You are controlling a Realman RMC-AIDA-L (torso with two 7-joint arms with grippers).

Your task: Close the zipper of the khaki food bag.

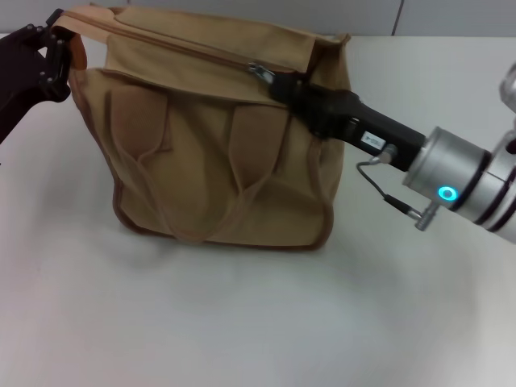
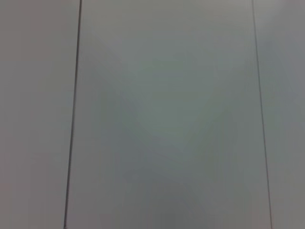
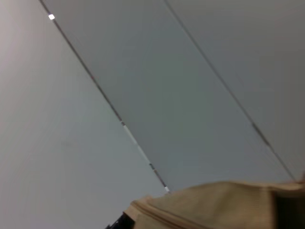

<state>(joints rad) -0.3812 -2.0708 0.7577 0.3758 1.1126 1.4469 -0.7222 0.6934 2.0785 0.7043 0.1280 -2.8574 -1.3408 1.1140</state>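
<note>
1. While I am watching the head view, I am judging the main risk to be the right end effector (image 1: 274, 81) slipping off the small silver pull tab (image 1: 260, 72), because the tab is tiny and sits just at the tips.
2. I am also worrying that the khaki food bag (image 1: 218, 137) is going to drag or tip across the table (image 1: 242, 322) if the pull runs along the zipper (image 1: 185, 50) without a firm hold at the far-left corner.
3. I am seeing the right end effector resting on the bag's top edge towards the right, its tips meeting the tab; I cannot tell whether they are clenched on it or merely touching.
4. I am seeing the left end effector (image 1: 52, 56) at the bag's far-left top corner, closed on the fabric there.
5. I am placing the bag upright on the table, left of centre, handles hanging down its near face, with the zipper running along the top.
</note>
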